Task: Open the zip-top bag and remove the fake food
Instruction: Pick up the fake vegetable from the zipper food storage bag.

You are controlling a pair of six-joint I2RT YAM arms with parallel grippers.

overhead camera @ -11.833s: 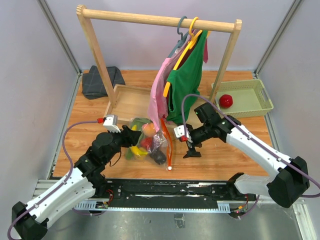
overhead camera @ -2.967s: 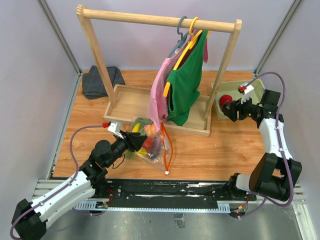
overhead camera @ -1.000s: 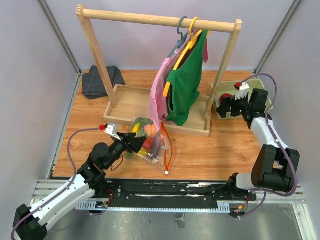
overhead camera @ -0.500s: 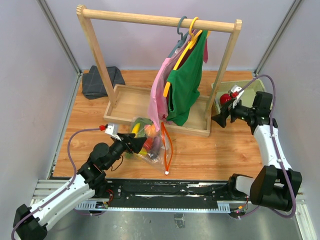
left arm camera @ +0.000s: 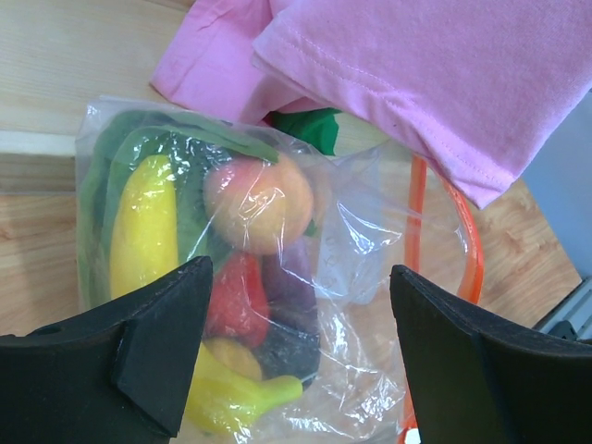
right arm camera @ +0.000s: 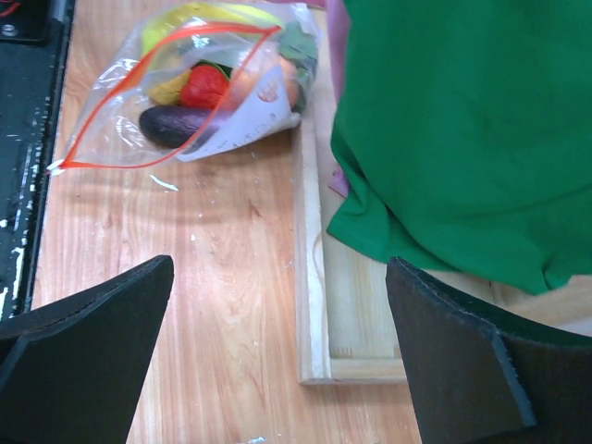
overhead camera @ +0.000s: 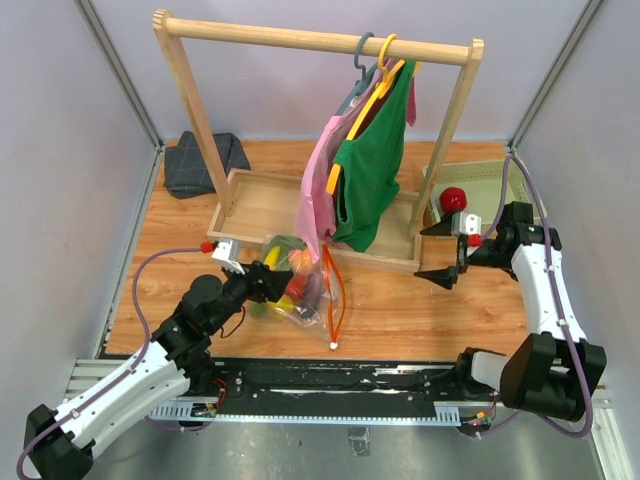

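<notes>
The scene is lit brightly and evenly from above, and only faint, soft shadows are cast on the wooden surface (overhead camera: 400, 300). White glare is caught on the crinkled zip-top bag (left arm camera: 370, 240). The left claw (left arm camera: 301, 268) is rendered dark and slightly blurred

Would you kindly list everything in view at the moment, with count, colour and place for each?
zip-top bag: 1, clear with orange-red strip, on the table in front of the rack, mouth gaping
fake food: several, yellow, red, peach, purple, green, inside the bag
red round fruit: 1, red, in the basket
basket: 1, pale green, far right
rack: 1, light wood, mid-table, on a tray-like base
pink garment: 1, pink, hanging from the rack
green garment: 1, green, hanging beside the pink one
folded cloth: 1, dark grey, far left corner
table: 1, wood
left claw: 1, black, open, over the bag
right claw: 1, black, open, empty, right of the rack
</notes>
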